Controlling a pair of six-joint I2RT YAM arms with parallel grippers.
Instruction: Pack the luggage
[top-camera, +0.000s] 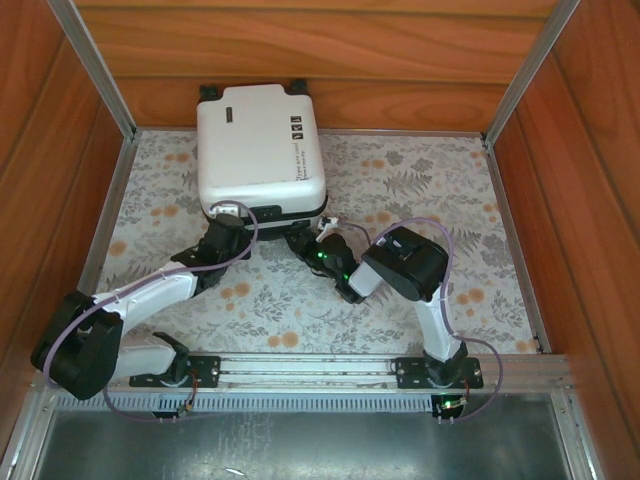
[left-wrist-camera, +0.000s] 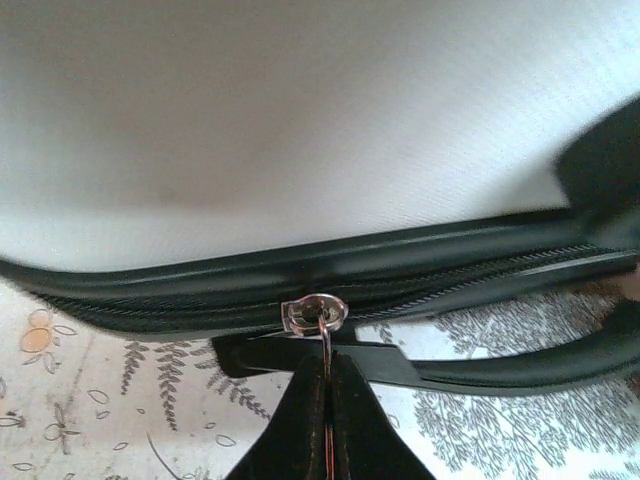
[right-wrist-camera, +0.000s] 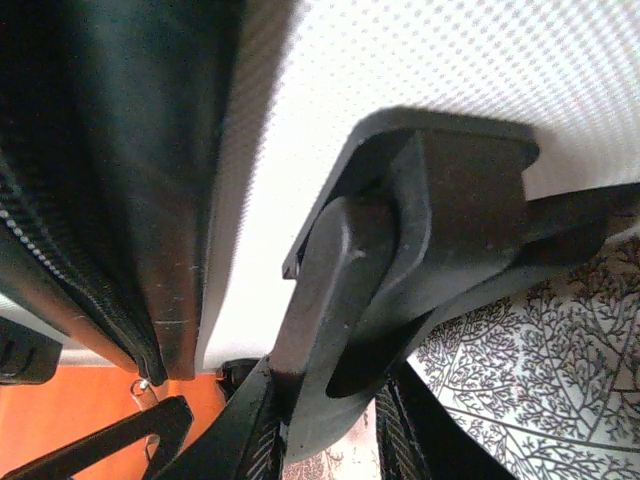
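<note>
1. Top external view, on your left: the left gripper (top-camera: 228, 222) reaches to the near edge of the suitcase (top-camera: 262, 150), close to its near-left corner.
2. Left wrist view: you see its fingers (left-wrist-camera: 300, 430) pressed together, pinching the zipper pull (left-wrist-camera: 326, 338). The pull hangs from a silver slider (left-wrist-camera: 313, 312) on the black zipper line that runs along the side of the white shell.
3. Just below that zipper, a black handle (left-wrist-camera: 480, 368) stretches off to the right, above the flowered cloth (left-wrist-camera: 120, 400).
4. Top external view, middle: the suitcase lies flat and closed on the far part of the table, left of centre. Its far end is against the wooden back wall and its white lid faces up. Small black marks sit on the lid toward its right side.
5. To your right, the right gripper (top-camera: 308, 240) meets the near-right corner of the suitcase, just beside the left gripper's spot.
6. Right wrist view: you see its two fingers (right-wrist-camera: 250, 440) on either side of the black handle, closed against it, with the white shell behind.
7. At the left of that view the zipper runs down the black trim.
</note>
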